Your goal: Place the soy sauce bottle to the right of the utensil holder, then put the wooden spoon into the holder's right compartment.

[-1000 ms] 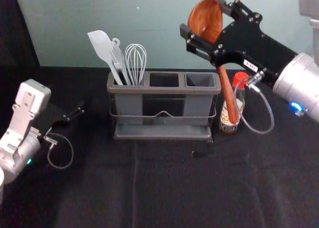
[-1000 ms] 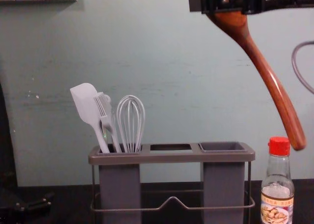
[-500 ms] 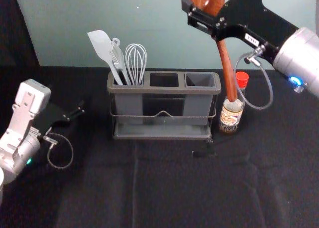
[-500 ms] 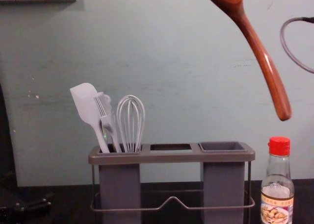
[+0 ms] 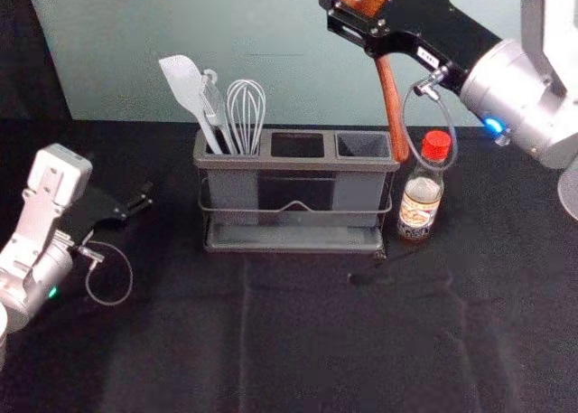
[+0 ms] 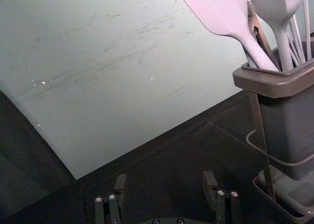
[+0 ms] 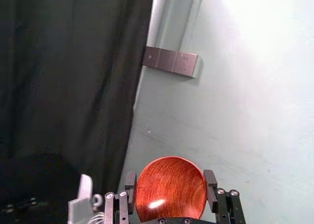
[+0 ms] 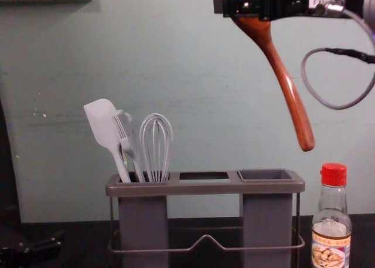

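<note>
High above the holder's right end, my right gripper (image 5: 384,6) is shut on the bowl of the wooden spoon (image 5: 390,106). In the right wrist view, the spoon's bowl (image 7: 170,188) lies between the fingertips of my right gripper (image 7: 170,185). The handle slants down and right in the chest view, its tip above the rim of the utensil holder (image 8: 205,187). Just right of the holder stands the soy sauce bottle (image 8: 332,221), upright and apart from it. My left gripper (image 5: 140,203) is parked at the left; in the left wrist view this gripper (image 6: 164,185) is open.
A spatula (image 5: 185,88), a brush and a whisk (image 5: 246,110) stand in the holder's left compartment. The right compartment (image 5: 363,145) is empty. A wall rises behind the black-covered table (image 5: 298,341).
My right gripper has carried the spoon leftward, so the handle's tip has moved from over the bottle toward the holder's right end. The bottle and left arm stay put.
</note>
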Tool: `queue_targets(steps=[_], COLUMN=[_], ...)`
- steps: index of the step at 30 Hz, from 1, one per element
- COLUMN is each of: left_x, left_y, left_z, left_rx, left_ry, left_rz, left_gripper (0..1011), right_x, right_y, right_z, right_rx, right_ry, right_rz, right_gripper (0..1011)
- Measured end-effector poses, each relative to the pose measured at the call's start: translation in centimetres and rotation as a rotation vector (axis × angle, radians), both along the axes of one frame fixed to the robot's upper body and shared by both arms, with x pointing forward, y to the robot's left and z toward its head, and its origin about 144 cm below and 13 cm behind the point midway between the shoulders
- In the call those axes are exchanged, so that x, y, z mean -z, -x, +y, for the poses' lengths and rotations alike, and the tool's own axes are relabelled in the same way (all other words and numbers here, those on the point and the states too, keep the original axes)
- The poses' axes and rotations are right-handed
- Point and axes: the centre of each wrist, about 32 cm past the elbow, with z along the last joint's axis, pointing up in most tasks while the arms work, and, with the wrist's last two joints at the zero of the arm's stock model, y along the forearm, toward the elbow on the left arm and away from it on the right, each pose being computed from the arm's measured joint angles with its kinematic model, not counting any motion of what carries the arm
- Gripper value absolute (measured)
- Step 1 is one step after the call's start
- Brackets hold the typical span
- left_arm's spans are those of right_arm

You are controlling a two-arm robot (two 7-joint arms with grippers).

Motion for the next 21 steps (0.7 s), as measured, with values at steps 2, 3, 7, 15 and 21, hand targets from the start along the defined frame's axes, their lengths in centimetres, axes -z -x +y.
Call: queue_targets(steps=[2,3,7,15,21], left_x=[0.0,0.0,0.0,0.0,0.0], left_y=[0.0,0.0,0.0,0.0,0.0], left_z=[0.0,0.0,0.0,0.0,0.0], left_rx=[0.000,0.000,0.000,0.000,0.000], left_ry=[0.000,0.000,0.000,0.000,0.000], left_rz=[0.000,0.000,0.000,0.000,0.000], left_gripper=[1005,1005,1005,1005,1005], right_x=[0.5,0.9,1.5,3.0,3.6], right_y=[-0.6,-1.0,-1.6,-3.0,-3.6], right_z=[0.1,0.2,0.2,0.4,0.5], right_rx=[0.007,0.008,0.009,-0.004,-0.009], right_ry=[-0.002,-0.004,-0.009,-0.027,-0.029], right_rz=[-0.011,-0.017,-0.021,-0.029,-0.055], right_gripper=[842,841,841,841,841])
